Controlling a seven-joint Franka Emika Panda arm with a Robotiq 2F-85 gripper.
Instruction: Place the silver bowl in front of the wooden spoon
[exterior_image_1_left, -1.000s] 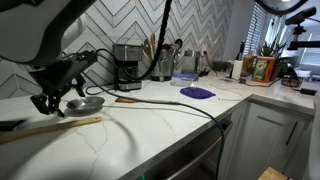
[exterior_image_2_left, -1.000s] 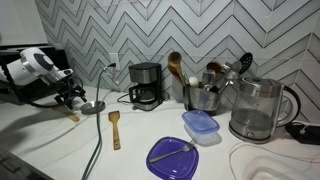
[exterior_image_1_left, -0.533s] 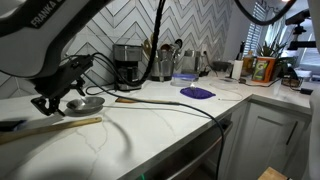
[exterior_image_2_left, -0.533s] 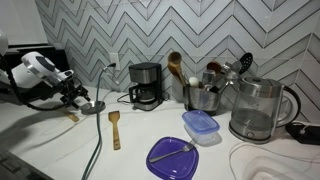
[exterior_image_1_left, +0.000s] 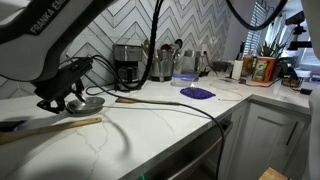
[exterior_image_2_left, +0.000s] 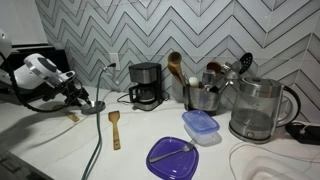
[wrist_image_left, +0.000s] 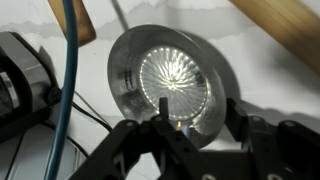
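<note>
Steel: silver bowl (wrist_image_left: 172, 80) round, shiny | wooden spoon (exterior_image_1_left: 55, 124) pale, slim

silver bowl (wrist_image_left: 172, 85): shiny reflective metal. wooden spoon (exterior_image_1_left: 50, 125): pale matt wood. countertop (exterior_image_1_left: 150, 138): smooth white.

Cable (wrist_image_left: 68, 90) right of silver bowl (wrist_image_left: 170, 85), wooden spoon (wrist_image_left: 285, 30) front left (open counter (exterior_image_1_left: 150, 140) frontward)

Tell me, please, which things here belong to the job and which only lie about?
Job: silver bowl, wooden spoon, gripper.
Lying about: coffee maker, kettle, purple plate, short brown spatula, lidded container.
</note>
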